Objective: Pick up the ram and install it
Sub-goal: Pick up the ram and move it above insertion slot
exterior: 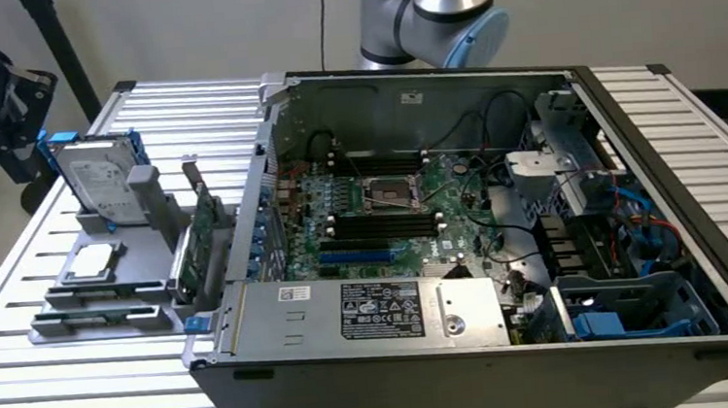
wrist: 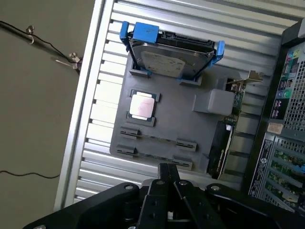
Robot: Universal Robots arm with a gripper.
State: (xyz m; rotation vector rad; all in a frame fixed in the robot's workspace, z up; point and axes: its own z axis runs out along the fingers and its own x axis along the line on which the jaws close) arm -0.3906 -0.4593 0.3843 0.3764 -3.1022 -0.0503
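The ram [wrist: 157,139] stands on edge as a thin stick between two grey clips at the front of a grey holder [wrist: 176,121]. In the exterior view the ram [exterior: 101,295] is a narrow green strip low on the holder [exterior: 134,256], at the exterior view's left of the computer case. My gripper [wrist: 168,168] hangs above the table just off the holder's ram end, apart from it, its fingers pressed together with nothing between them. Part of the arm [exterior: 438,11] rises behind the case. The long black motherboard slots [exterior: 385,227] lie inside the open case.
The holder also carries a hard drive [wrist: 171,59] in a blue frame, a processor chip [wrist: 142,106] and an upright green expansion card [wrist: 228,136]. The open case [exterior: 480,351] takes up the middle of the slatted metal table [exterior: 80,402]. Cables run inside the case.
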